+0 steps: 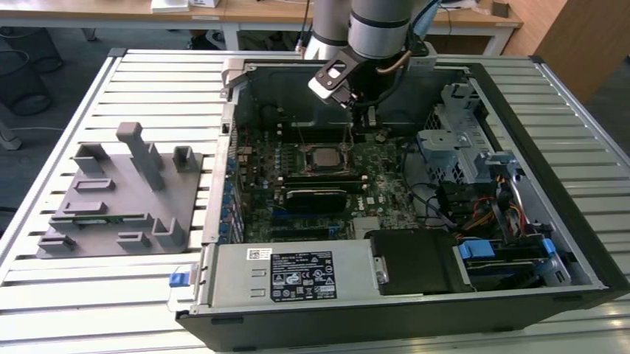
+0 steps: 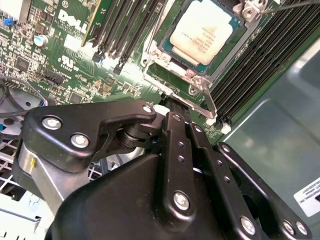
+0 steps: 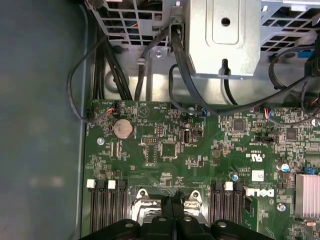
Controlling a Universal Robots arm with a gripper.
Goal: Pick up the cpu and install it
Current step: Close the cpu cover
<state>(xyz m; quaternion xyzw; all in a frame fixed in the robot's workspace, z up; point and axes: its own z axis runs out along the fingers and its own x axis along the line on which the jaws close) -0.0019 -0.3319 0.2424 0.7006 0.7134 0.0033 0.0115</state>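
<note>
**Silver cpu (image 2: 202, 30) lying in its socket, jaws together and empty**

Open black computer case (image 1: 394, 324) lying flat on a ribbed, pale metal counter (image 1: 158, 74). On the exterior view's left, a matte grey plastic fixture (image 1: 118, 199) with upright blocks and posts. In the upper centre of the exterior view, a smooth silver-grey arm (image 1: 379, 26) reaching down into the case. Near the middle of the green, component-studded motherboard (image 1: 379, 166), the cpu (image 1: 322, 157): a small flat square, level in its socket.

In the second wrist view, the cpu with a pale metal top and a thin green rim, edged by bright steel brackets and flanked by long black memory slots (image 2: 130, 30). Black jaws pressed together with nothing between them, tips just beside the socket bracket and apart from the cpu.

In the first wrist view, a round shiny coin battery (image 3: 122, 129) on the board and looping black cables (image 3: 185, 85) past its edge.
</note>
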